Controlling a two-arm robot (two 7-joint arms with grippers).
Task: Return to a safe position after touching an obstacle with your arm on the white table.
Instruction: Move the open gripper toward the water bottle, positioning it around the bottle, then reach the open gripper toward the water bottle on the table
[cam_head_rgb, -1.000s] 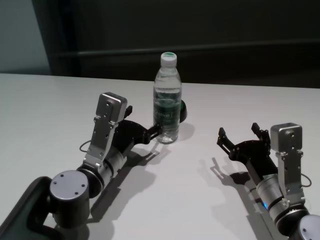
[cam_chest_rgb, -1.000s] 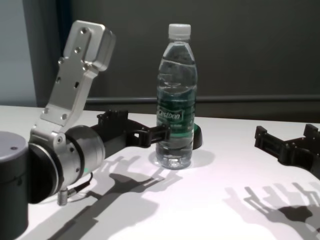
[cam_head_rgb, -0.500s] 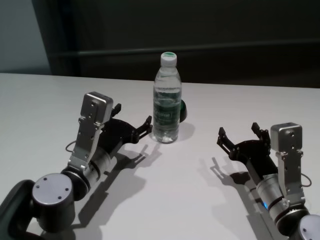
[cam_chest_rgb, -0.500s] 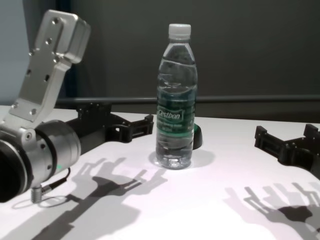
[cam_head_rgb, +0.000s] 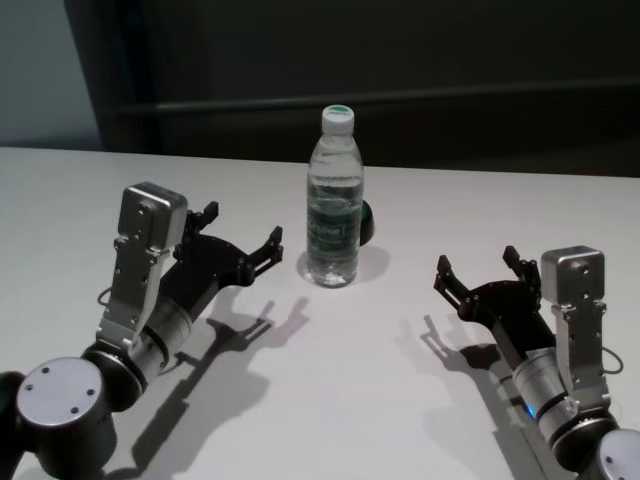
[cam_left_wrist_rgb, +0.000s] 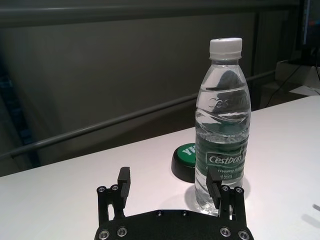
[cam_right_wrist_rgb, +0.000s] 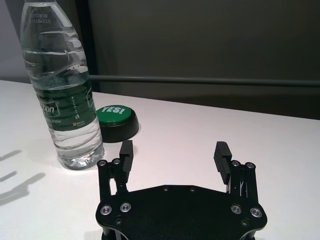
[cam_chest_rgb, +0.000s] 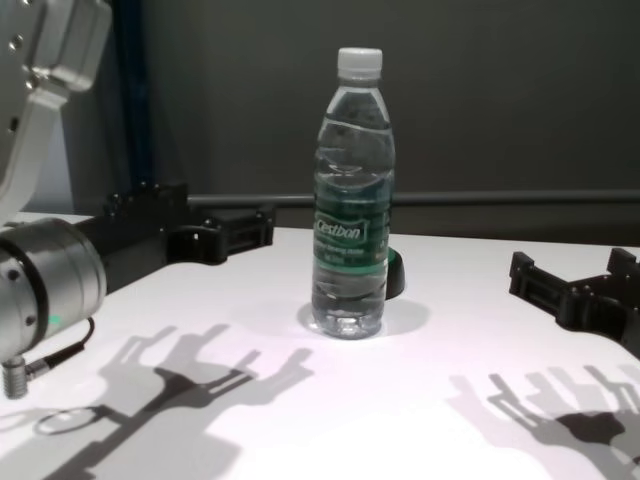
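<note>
You can read "Cestbon" in white on the bottle (cam_left_wrist_rgb: 222, 125)'s dark green label band (cam_left_wrist_rgb: 223, 159), also embossed above it; small "555ml" below. Green button (cam_right_wrist_rgb: 116, 119) behind it says "YES!".

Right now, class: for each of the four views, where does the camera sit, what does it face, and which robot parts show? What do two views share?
Head: high, looking down at the table; bottle, left hand and right hand open.
Chest: low, level with the bottle; left forearm, both hands.
Left wrist: behind the left hand, facing the bottle.
Right wrist: behind the right hand, facing the bottle.
Both wrist views share the green button beside the bottle.
</note>
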